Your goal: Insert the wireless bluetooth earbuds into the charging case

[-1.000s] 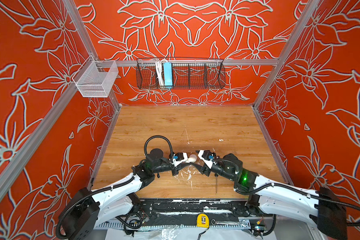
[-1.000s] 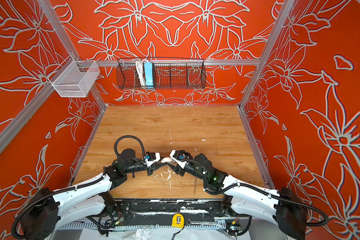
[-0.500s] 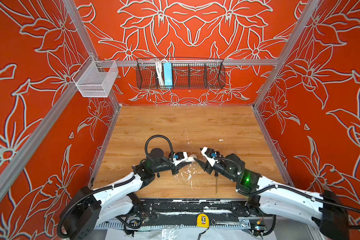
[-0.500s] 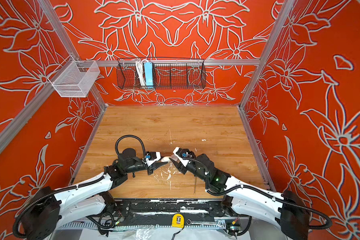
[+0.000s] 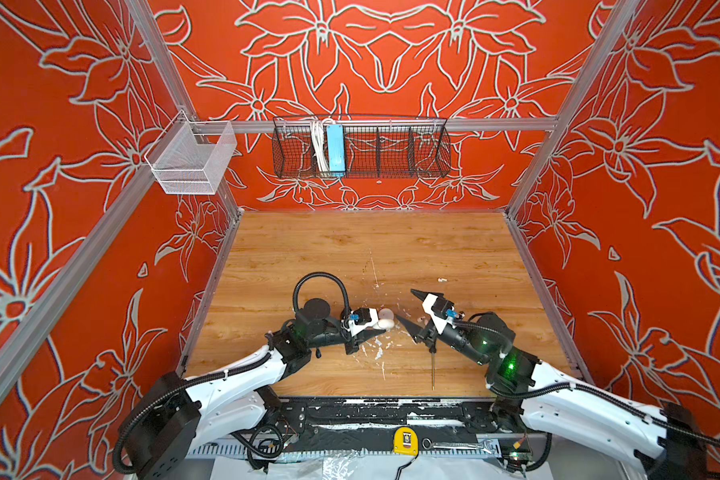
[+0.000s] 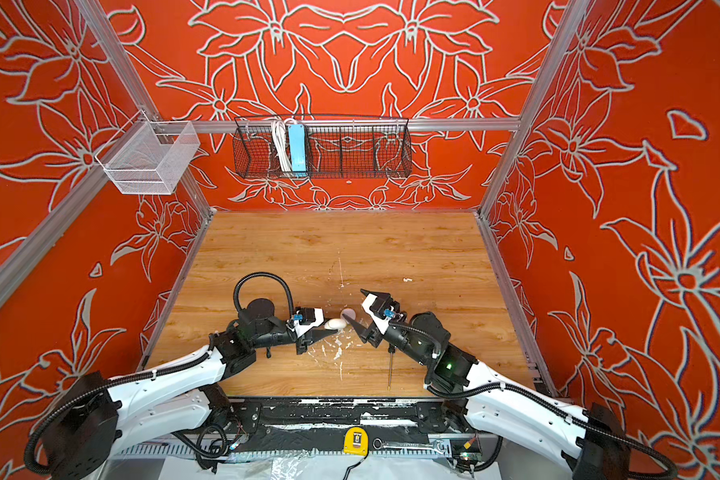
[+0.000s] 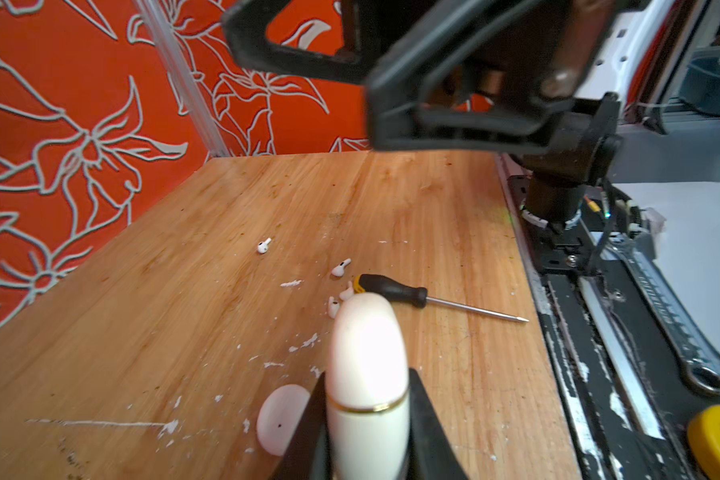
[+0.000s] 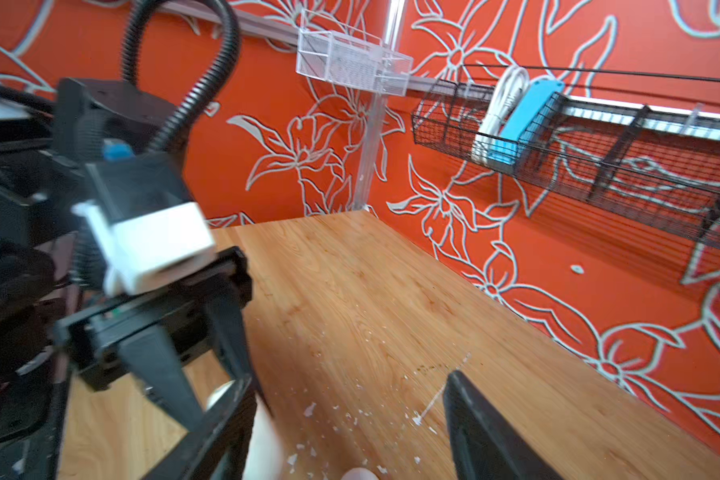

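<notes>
At the near middle of the table (image 5: pixel 350 249), my left gripper (image 7: pixel 366 395) clenches the charging case (image 7: pixel 364 340); my right gripper (image 5: pixel 405 305), just right of it, gapes released, earbuds (image 7: pixel 341 267) lying loose nearby.

Top views look down; wrist views skim the table (image 7: pixel 184 311).

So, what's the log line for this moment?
left gripper: shut on case | right gripper: open, empty | earbuds: loose on table
</notes>
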Action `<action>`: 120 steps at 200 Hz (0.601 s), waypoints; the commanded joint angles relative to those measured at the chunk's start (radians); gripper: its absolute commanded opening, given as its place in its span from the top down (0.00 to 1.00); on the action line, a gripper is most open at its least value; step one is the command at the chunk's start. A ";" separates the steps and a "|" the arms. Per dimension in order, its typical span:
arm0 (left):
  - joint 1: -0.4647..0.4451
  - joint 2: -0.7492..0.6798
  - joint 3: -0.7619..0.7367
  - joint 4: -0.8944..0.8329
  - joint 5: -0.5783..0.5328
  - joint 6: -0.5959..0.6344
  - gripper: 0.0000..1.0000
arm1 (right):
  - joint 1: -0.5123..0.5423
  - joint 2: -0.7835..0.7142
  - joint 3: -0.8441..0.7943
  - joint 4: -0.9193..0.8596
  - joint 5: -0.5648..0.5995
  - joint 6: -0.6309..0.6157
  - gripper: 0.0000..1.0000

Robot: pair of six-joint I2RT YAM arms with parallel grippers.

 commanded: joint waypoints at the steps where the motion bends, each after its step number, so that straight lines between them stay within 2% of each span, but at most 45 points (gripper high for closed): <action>1: -0.003 -0.038 -0.006 0.017 -0.031 0.005 1.00 | -0.001 0.015 -0.015 0.044 -0.102 -0.019 0.25; 38: -0.003 -0.040 -0.005 0.015 0.013 0.010 1.00 | -0.001 0.098 0.041 -0.003 -0.183 -0.023 0.25; 68: -0.003 -0.040 -0.003 0.010 0.047 0.019 1.00 | -0.001 0.146 0.081 -0.046 -0.081 0.003 0.28; 120: -0.004 -0.041 -0.004 0.012 0.111 0.035 1.00 | -0.001 0.190 0.091 -0.035 -0.088 0.000 0.31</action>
